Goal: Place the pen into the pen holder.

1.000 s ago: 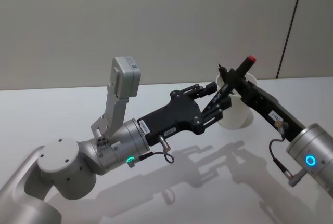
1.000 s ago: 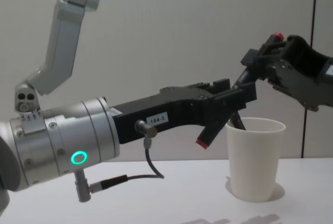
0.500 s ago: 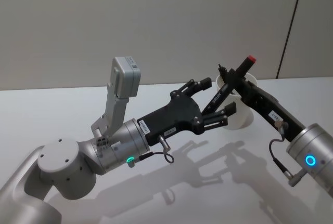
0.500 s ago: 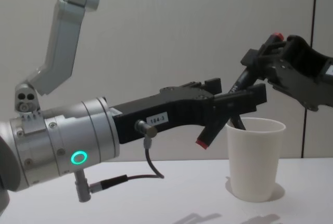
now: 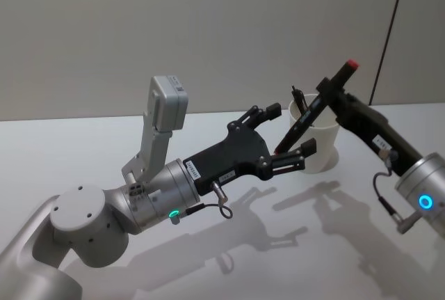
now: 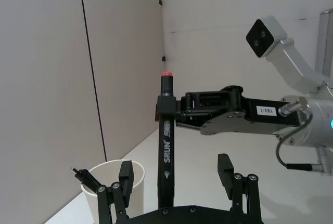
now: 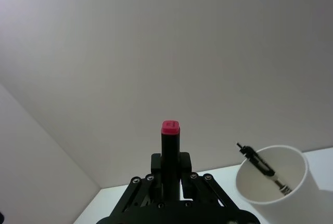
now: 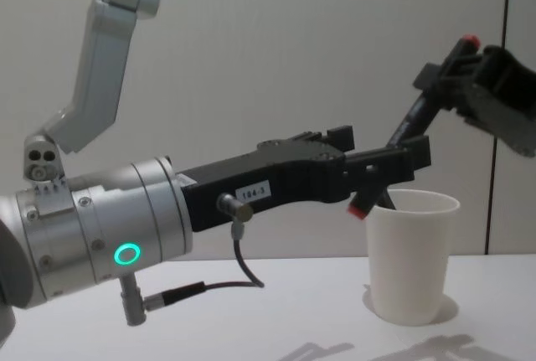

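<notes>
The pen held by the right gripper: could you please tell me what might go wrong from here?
1. The pen has its lower end between the open fingers of the left gripper; moving it could knock them and twist it in the right gripper.
2. That end hangs near the rim of the pen holder; lowering could tip it.
3. Another pen leaning inside may block entry.

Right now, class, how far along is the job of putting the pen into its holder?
Done: the black pen is lifted, and the left hand is open around it. In hand: the right hand grips the pen, tilted, with its lower red tip outside the white paper cup. Left: lower it in beside the other pen and release.
</notes>
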You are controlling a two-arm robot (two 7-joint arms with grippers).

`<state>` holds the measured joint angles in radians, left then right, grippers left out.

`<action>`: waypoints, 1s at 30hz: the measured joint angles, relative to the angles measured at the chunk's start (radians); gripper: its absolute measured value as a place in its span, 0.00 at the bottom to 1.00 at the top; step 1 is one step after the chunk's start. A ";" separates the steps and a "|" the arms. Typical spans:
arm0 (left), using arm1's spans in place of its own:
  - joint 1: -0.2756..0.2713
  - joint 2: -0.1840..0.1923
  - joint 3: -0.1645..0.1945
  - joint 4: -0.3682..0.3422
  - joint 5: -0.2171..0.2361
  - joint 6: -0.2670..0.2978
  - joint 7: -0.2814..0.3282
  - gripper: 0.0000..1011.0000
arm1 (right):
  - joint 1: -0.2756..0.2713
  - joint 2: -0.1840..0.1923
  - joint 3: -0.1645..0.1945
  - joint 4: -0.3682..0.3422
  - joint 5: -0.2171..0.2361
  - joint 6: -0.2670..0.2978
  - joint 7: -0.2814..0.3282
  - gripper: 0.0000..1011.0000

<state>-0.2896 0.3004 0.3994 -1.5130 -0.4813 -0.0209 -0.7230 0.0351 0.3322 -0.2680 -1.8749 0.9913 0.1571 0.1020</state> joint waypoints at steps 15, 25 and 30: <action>0.000 0.000 0.000 0.000 0.000 0.000 0.000 0.99 | 0.068 0.018 0.028 0.068 -0.111 -0.053 0.033 0.19; 0.000 0.000 0.000 0.000 0.000 0.000 0.000 0.99 | 0.114 0.017 0.027 0.115 -0.241 -0.091 0.066 0.19; 0.000 0.000 0.000 0.000 0.000 0.000 0.000 0.99 | 0.131 0.015 0.021 0.133 -0.315 -0.109 0.075 0.19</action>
<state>-0.2896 0.3004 0.3995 -1.5130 -0.4813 -0.0209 -0.7231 0.1657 0.3468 -0.2468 -1.7421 0.6763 0.0483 0.1769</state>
